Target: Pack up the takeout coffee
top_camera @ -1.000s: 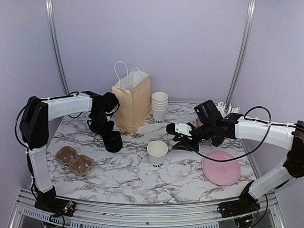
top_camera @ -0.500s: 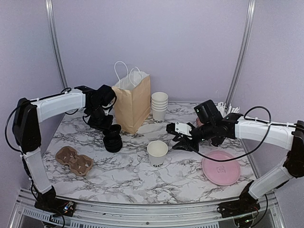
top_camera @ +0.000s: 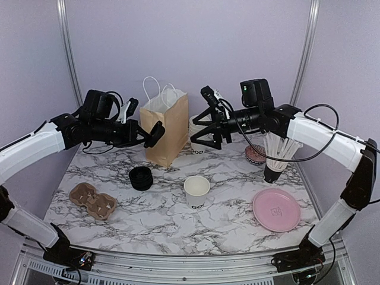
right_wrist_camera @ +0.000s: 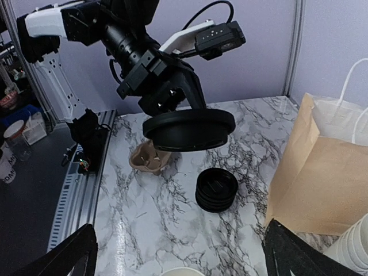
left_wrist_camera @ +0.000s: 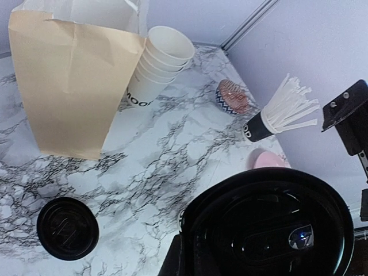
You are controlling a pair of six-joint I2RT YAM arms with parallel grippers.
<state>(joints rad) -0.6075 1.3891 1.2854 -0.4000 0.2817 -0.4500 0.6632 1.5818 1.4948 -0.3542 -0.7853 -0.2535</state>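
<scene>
The takeout coffee cup [top_camera: 197,192], white paper with dark lettering, stands lidless mid-table. A single black lid [top_camera: 155,133] hangs in the air in front of the brown paper bag [top_camera: 167,127], with my left gripper [top_camera: 149,134] shut on it. That lid [left_wrist_camera: 270,230] fills the lower right of the left wrist view and hides the fingers. From the right wrist view the lid [right_wrist_camera: 190,130] is level and well above the marble. My right gripper [top_camera: 205,120] is raised in front of the cup stack, open wide and holding nothing; its fingers [right_wrist_camera: 69,256] frame the view's bottom corners.
A stack of loose black lids [top_camera: 141,177] sits left of the cup. A brown cup carrier [top_camera: 92,200] lies front left. Lidless stacked cups [left_wrist_camera: 158,63] stand right of the bag. A stirrer holder [top_camera: 274,158], a patterned liner [top_camera: 255,155] and a pink plate [top_camera: 276,209] are on the right.
My left gripper has lifted one lid off the stack and carried it up and right. My right arm has risen and swung left, and its jaws have opened wide.
</scene>
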